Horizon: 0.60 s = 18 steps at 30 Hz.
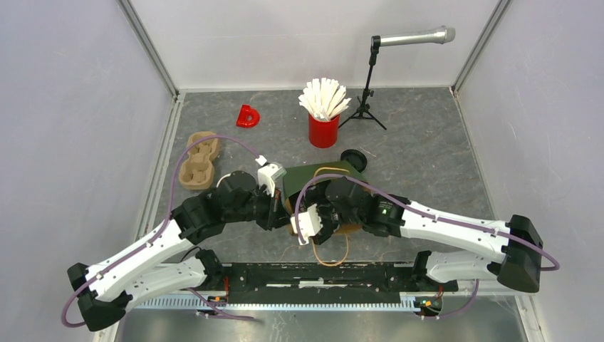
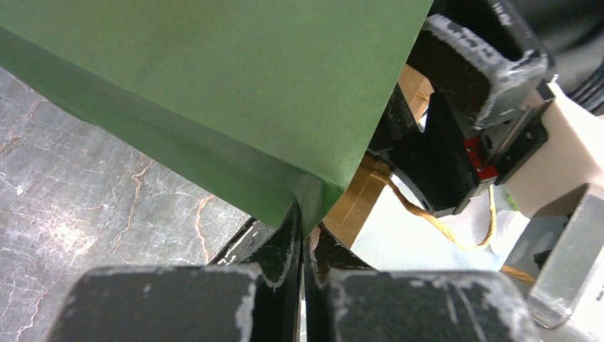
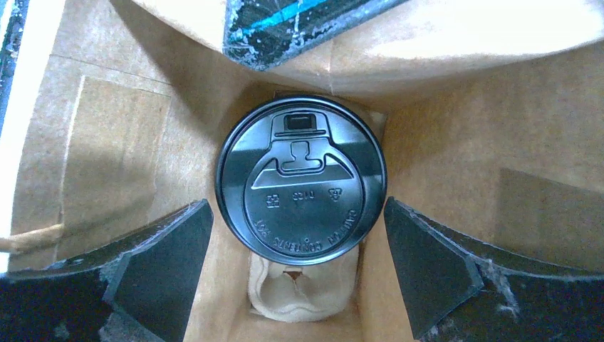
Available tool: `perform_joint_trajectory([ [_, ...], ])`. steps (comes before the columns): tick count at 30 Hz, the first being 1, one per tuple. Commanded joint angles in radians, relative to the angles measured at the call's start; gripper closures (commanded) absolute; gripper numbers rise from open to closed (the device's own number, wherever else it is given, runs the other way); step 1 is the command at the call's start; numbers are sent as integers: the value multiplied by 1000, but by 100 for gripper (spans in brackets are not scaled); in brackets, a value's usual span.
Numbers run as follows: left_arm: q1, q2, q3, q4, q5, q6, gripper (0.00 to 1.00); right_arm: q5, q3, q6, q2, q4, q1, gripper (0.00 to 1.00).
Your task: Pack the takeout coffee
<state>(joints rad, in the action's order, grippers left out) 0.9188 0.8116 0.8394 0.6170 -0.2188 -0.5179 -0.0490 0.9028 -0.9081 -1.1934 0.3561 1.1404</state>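
A green paper bag [image 1: 324, 178] with a brown inside [image 3: 107, 157] lies at mid-table. My left gripper [image 2: 305, 231] is shut on the bag's green rim [image 2: 313, 192], holding the mouth apart. The right gripper [image 3: 298, 206] reaches into the mouth, open, with one finger [image 3: 160, 263] on each side of a takeout coffee. Only that cup's black lid [image 3: 301, 182] shows, apart from both fingers. The cup sits in a pale pulp carrier [image 3: 303, 288] at the bag's bottom. A second round black lid [image 1: 354, 158] rests beyond the bag; what is under it I cannot tell.
A brown pulp carrier [image 1: 199, 158] lies at the left. A red cup of white sticks [image 1: 324, 128], a red letter D [image 1: 248, 116] and a microphone stand [image 1: 367, 92] stand at the back. The bag's twine handle [image 1: 333, 256] loops toward the near edge.
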Motion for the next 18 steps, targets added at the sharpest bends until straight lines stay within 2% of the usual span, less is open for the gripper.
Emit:
perform_joint_trajectory([
  [1,2,-22,2,-56,-17,-22,98,-9,-33,9,-10,-100,-5,2],
  [8,3,-55,-14,-56,-12,-52,98,14,-48,3,-17,-117,-5,2],
  [14,3,-78,-23,-43,-7,-70,98,43,-75,-15,-9,-161,-5,19],
  [18,3,-86,-31,-39,-5,-75,98,68,-100,-28,5,-187,-5,26],
])
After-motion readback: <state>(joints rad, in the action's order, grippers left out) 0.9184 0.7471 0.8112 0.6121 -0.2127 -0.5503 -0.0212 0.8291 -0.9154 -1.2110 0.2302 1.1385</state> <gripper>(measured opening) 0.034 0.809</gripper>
